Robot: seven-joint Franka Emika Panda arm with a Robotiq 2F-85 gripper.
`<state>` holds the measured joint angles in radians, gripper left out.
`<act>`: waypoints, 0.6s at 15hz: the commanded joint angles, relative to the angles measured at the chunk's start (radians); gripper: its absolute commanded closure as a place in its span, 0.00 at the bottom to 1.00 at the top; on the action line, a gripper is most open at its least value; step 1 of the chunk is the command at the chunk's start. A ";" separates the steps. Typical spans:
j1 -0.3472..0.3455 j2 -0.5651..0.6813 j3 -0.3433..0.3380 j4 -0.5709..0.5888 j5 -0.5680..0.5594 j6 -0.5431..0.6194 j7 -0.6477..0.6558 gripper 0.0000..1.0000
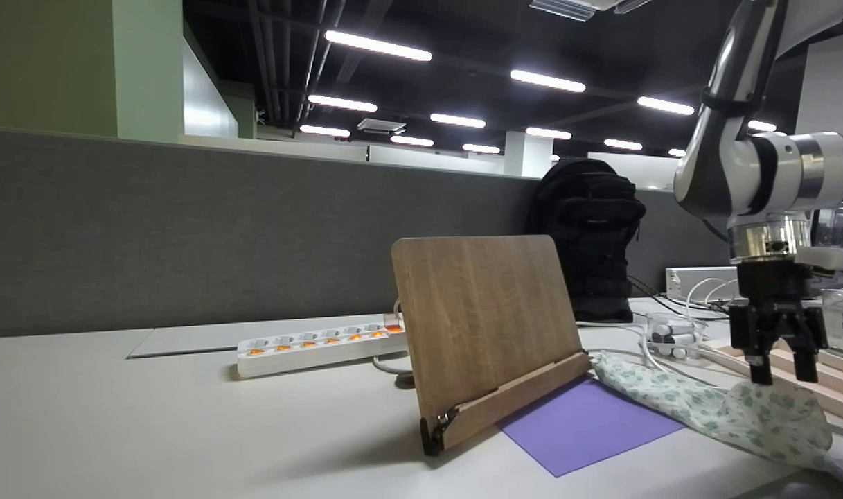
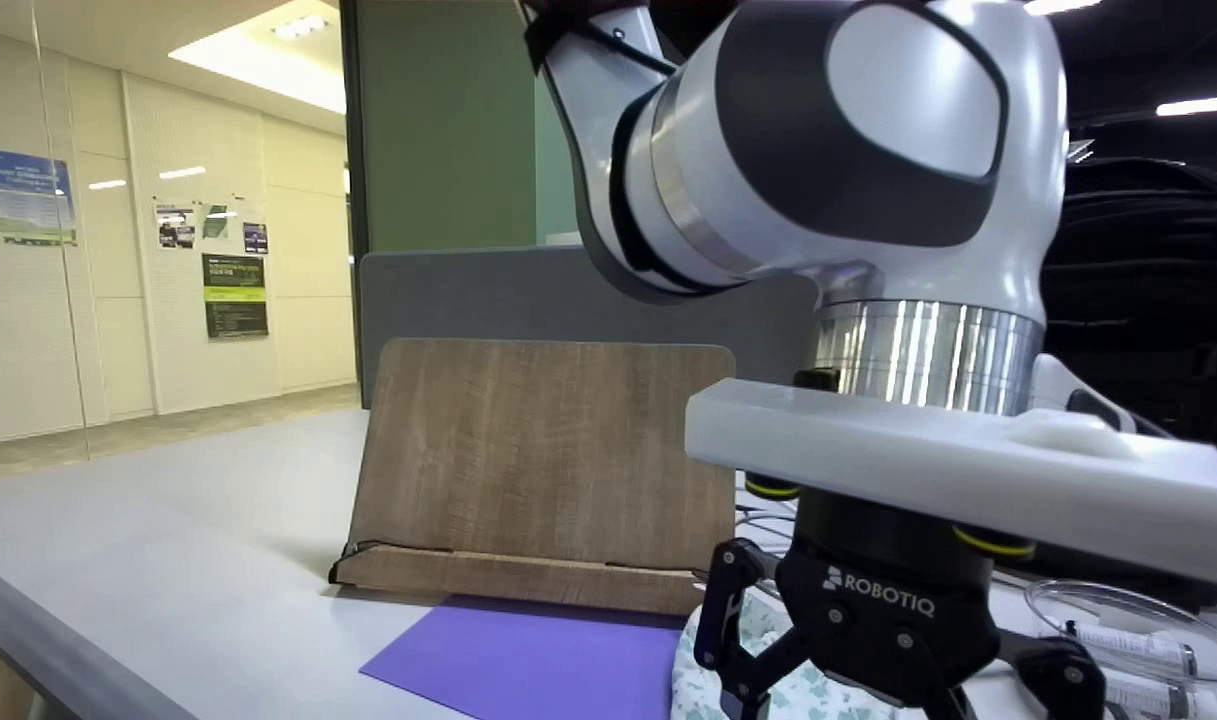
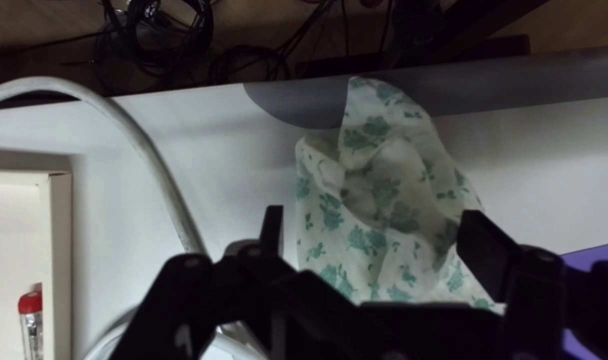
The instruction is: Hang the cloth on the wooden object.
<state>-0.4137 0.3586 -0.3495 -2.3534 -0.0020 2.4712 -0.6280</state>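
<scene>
Ceiling point(image 1: 463, 41): dark, with rows of bright lights point(image 1: 379, 46), high behind the board point(image 1: 487, 312) in an exterior view.
Wall point(image 2: 303, 250): pale, hung with posters point(image 2: 235, 295), far left of the board in an exterior view.
Table point(image 1: 151, 416): white, under the board; a grey band follows one edge in the wrist view.
Partition point(image 1: 255, 235): grey, behind the board in both exterior views.
Arm point(image 1: 722, 152): in an exterior view it slants down from the upper right, bends at a thick joint seen above the level of the board's top, then drops straight down to the right of the board. In an exterior view a white bar point(image 2: 918, 455) on its wrist covers part of the board's right edge.
Bag point(image 1: 587, 235): black, standing behind the board, to its right.
Board: brown, tilted back, with a ledge point(image 1: 515, 402) along its foot.
Cloth point(image 1: 774, 430): pale with green print, crumpled on the table to the right of the board, one end near the ledge.
Sheet point(image 1: 591, 430): purple, flat before the board, reaching in to the ledge.
Power strip point(image 1: 321, 350): white, left of the board, one end hidden behind it.
Claw point(image 1: 783, 379): black, right of the board, pointing down over the cloth; fingers point(image 3: 272, 227) wide apart, cloth showing between them in the wrist view. Cannot tell whether the tips touch it.
</scene>
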 commanded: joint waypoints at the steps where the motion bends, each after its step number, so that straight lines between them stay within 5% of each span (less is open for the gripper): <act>1: -0.016 0.009 0.038 0.011 -0.022 0.025 0.028 0.40; 9: -0.007 -0.025 0.076 -0.021 -0.043 0.019 0.014 0.95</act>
<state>-0.4133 0.3621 -0.2874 -2.3557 -0.0228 2.4980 -0.6287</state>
